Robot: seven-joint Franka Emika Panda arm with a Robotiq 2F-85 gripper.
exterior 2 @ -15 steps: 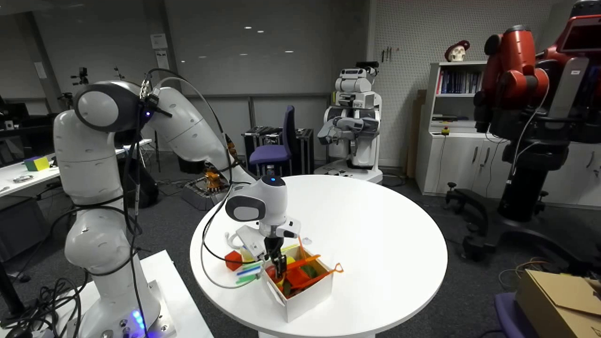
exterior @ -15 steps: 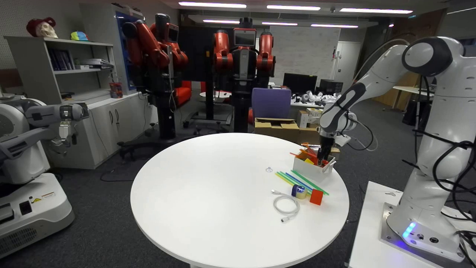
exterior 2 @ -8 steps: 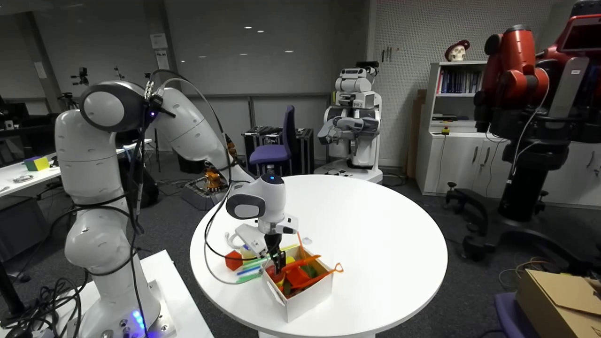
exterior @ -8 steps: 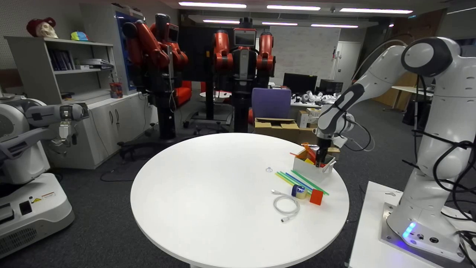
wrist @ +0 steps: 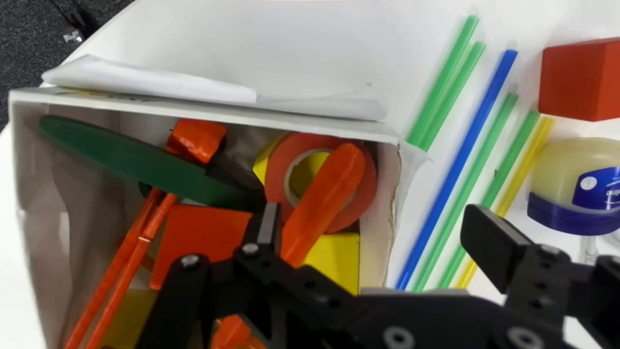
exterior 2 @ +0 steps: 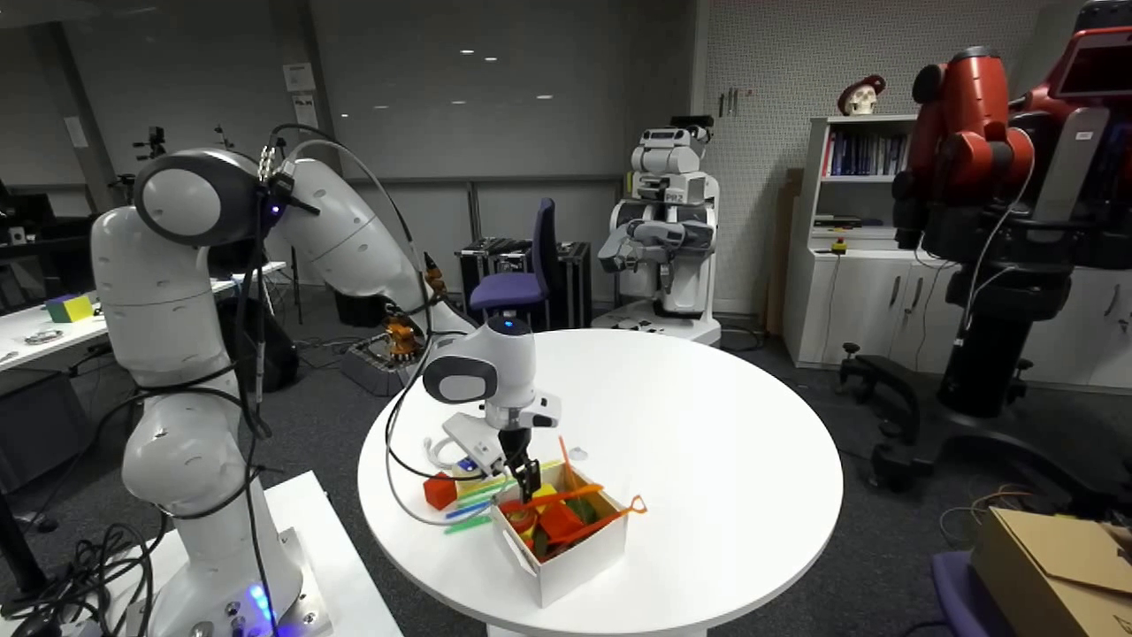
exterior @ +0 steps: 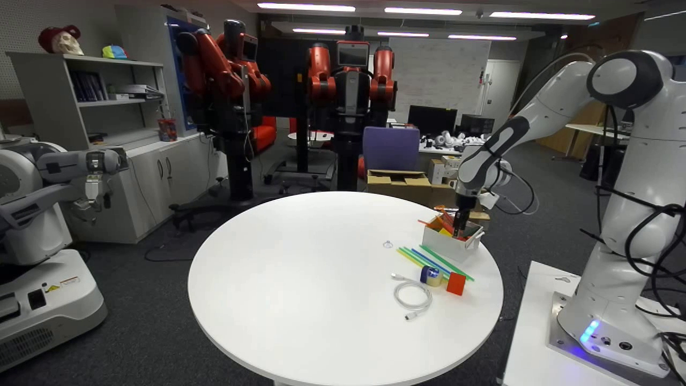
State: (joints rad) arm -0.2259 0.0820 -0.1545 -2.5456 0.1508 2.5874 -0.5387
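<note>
Wrist view chops the red block (wrist: 579, 80) at 2 o'clock, gripper (wrist: 373, 228) covers part of the orange stick (wrist: 320, 203) around 7.

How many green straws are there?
4: in the wrist view, two green straws lie left of the blue straw, and two more green straws lie between it and the yellow straw. Others may hide behind the box.

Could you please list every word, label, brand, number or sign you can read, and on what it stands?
"PR2": on the white background robot.
"line", apparently the end of a cut-off word: on the jar.
Too small or blurred to read: wall sheets, a yellow sticker on that robot's base, marks on the white box.
</note>
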